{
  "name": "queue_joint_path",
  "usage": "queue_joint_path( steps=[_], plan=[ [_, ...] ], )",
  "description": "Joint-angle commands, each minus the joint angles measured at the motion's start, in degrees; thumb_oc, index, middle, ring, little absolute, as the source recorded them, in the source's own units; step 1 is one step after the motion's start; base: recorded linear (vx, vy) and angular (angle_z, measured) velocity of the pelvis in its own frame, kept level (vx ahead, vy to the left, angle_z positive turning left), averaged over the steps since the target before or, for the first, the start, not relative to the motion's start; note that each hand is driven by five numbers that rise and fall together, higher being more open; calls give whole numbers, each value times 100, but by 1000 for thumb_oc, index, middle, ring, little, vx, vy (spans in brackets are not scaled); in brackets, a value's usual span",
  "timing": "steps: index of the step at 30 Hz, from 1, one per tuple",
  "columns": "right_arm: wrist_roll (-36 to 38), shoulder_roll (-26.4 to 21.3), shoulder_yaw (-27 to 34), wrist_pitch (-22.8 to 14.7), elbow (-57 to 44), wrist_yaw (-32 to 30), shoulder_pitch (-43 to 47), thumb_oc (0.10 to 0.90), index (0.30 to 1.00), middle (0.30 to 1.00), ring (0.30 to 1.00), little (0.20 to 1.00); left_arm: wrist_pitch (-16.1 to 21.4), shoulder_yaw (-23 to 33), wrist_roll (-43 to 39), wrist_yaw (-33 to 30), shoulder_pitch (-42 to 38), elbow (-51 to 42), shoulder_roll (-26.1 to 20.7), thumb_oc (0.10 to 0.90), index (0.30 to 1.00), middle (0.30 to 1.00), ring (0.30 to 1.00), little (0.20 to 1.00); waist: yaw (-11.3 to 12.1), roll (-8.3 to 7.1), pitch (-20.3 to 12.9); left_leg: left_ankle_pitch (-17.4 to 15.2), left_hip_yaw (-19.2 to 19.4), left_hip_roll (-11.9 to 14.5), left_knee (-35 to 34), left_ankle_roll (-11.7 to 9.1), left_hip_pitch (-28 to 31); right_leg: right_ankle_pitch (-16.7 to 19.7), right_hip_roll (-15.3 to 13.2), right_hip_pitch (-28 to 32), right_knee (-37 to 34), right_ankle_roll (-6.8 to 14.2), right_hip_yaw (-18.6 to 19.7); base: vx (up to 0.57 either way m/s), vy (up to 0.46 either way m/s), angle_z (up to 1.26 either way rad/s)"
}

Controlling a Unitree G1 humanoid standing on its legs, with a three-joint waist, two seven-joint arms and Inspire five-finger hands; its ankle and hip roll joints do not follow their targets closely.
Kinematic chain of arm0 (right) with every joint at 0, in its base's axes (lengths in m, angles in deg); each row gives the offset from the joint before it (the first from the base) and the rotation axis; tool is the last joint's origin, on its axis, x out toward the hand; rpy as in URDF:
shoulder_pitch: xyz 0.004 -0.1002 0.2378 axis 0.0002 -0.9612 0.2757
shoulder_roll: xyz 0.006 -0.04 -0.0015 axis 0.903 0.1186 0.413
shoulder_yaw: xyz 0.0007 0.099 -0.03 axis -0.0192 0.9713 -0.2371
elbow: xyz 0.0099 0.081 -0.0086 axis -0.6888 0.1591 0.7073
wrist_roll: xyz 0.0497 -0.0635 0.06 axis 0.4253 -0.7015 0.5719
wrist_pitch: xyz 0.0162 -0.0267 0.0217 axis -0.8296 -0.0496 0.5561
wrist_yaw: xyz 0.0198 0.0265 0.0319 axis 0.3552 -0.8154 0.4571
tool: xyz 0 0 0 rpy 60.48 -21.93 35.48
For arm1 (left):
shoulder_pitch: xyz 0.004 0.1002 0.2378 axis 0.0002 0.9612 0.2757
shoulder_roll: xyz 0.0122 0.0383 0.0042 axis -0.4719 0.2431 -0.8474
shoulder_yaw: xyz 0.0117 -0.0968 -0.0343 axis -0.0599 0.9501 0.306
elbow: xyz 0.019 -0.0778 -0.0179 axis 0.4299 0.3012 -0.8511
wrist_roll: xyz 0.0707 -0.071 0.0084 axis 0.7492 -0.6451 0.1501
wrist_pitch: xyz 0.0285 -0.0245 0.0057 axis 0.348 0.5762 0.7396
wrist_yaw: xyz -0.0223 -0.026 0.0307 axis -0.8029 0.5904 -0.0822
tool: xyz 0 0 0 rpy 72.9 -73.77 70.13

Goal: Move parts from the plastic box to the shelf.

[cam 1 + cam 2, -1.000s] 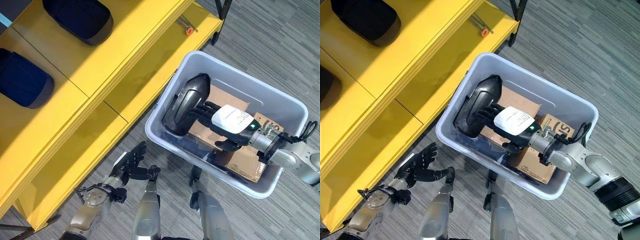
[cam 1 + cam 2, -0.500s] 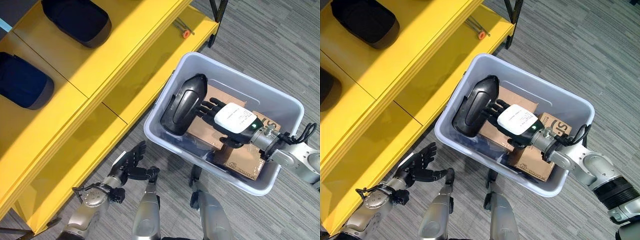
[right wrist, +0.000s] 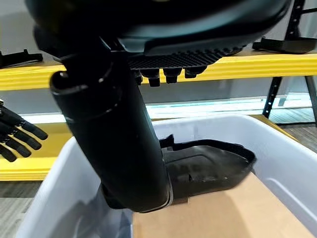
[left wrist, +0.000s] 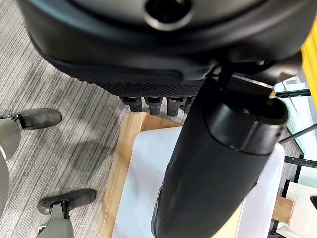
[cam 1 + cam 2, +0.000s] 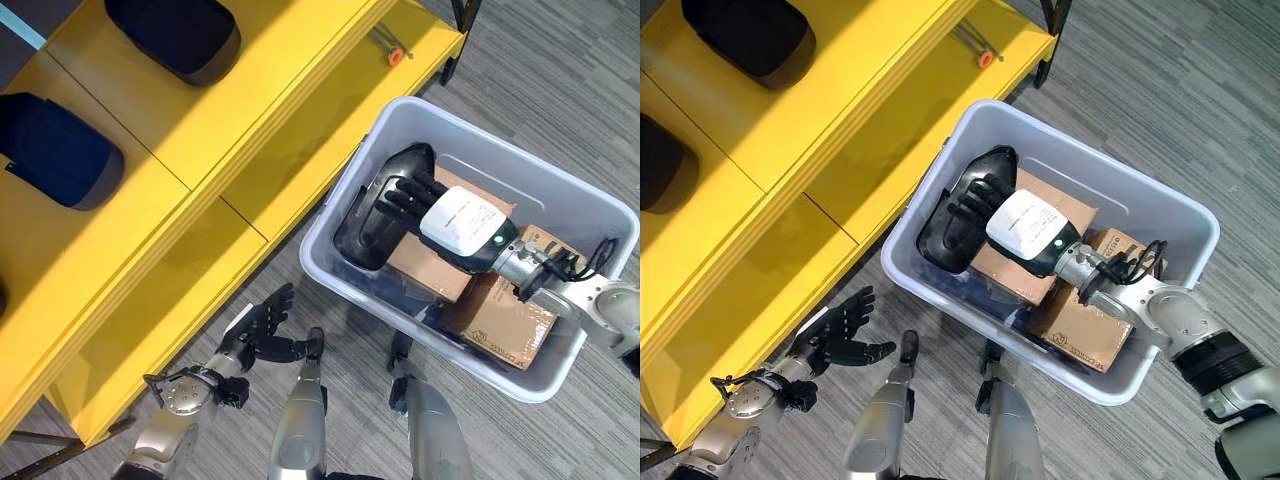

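- The part (image 5: 378, 205) is a big, long black piece with a smooth, shiny, rounded back. In the right wrist view its other side looks hollow, like a shell.
- It lies in the box (image 5: 560, 205), a pale grey plastic tub that stands on the floor beside the shelf. The part leans against the box wall nearest the shelf, with one end up by the rim.
- Brown cartons (image 5: 500, 320) lie flat in the box, under and beside the part.
- The right hand (image 5: 455, 222) reaches into the box from the right side. Its dark fingers (image 5: 405, 195) are spread out above the part's back and bend a little over it. They do not grip it or rest on it.
- The left hand (image 5: 262, 335) hangs low over the grey floor, by the front edge of the shelf. Its fingers are loose and apart, and it holds nothing.
- The shelf (image 5: 190, 140) is yellow. Two more dark parts (image 5: 60, 150) sit on its top board, well apart from the box.
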Motion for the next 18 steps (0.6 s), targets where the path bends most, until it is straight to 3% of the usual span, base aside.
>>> queue_joint_path(
  steps=[1,5,10,13,18],
  plan=[
    [191,-202,29,92,-319,-705,758,900,1000,1000,1000,1000,382,-46,69,186,203,-582,-129,900,1000,1000,1000,1000,-63,268,-86,446,2,-9,-27,232,-484,-1378,-163,273,1316,156,49,14,-2,10],
    [161,-74,1,53,-316,-485,687,900,1000,1000,1000,1000,345,6,24,90,152,-520,-144,900,1000,1000,1000,1000,-76,292,-86,439,8,-13,-7,230,-497,-1432,-180,229,1412,149,57,13,-7,4],
    [133,-1,-152,310,-235,-306,636,900,1000,1000,1000,1000,301,21,-18,118,105,-524,-155,900,1000,1000,1000,1000,-88,312,-86,441,11,0,17,240,-509,-1463,-190,188,1483,129,77,3,-2,1],
    [150,111,-363,658,82,19,708,900,1000,1000,1000,1000,253,-30,36,153,76,-551,-189,900,1000,1000,1000,1000,-86,318,-86,428,2,-26,61,252,-576,-1564,-229,69,1671,118,105,32,-32,0],
    [420,165,-419,931,338,-73,716,900,1000,1000,1000,1000,192,-10,-7,69,59,-593,-233,900,1000,1000,1000,1000,-66,319,-86,436,-5,-40,125,275,-741,-1656,-252,-136,1930,97,110,7,-20,4]
  ],
)
